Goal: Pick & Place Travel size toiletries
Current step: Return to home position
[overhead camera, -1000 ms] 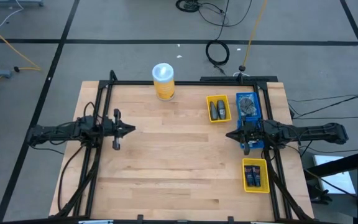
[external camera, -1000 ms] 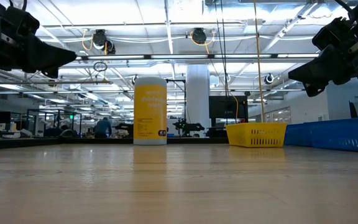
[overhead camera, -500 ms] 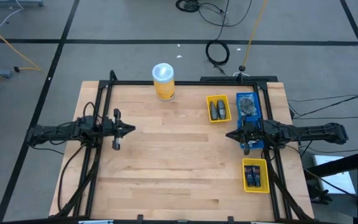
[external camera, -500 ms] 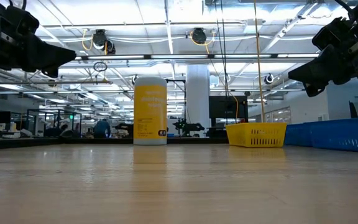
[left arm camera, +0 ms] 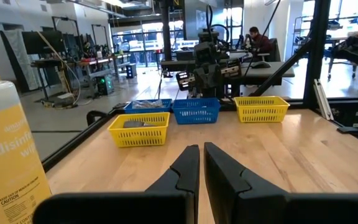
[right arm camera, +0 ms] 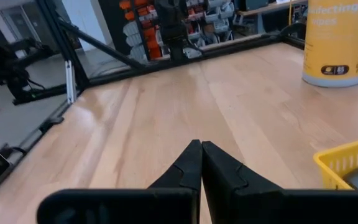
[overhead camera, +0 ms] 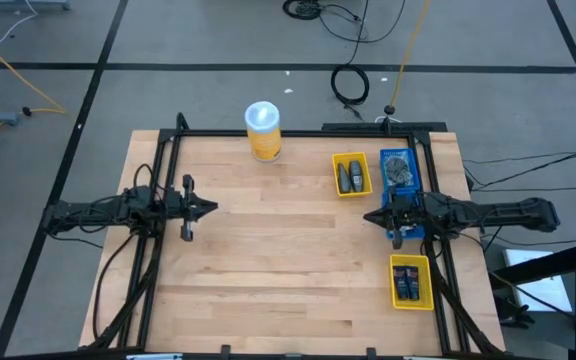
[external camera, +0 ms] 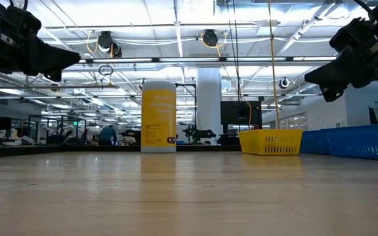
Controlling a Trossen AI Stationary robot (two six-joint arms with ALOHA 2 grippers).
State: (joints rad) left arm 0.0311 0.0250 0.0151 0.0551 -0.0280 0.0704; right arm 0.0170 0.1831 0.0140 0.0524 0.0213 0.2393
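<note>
The toiletries lie in trays at the table's right side in the high view. Grey oval pieces [overhead camera: 349, 177] are in a yellow tray, dark grey pouches [overhead camera: 399, 167] in the blue tray, and dark-blue bottles [overhead camera: 407, 282] in a second yellow tray. My left gripper [overhead camera: 209, 208] hovers shut over the left half of the table, its shut tips [left arm camera: 201, 153] pointing toward the trays. My right gripper [overhead camera: 369, 216] is shut and hovers just left of the blue tray; its wrist view [right arm camera: 201, 149] shows bare wood ahead, with the yellow canister and a yellow tray's edge at the right. No white tubes show.
A tall yellow canister with a white lid [overhead camera: 263, 130] stands at the table's far edge. The far yellow tray [overhead camera: 362, 175], the blue tray [overhead camera: 413, 232] and the near yellow tray [overhead camera: 426, 283] line the right side. Bare wood spans the middle [overhead camera: 278, 250].
</note>
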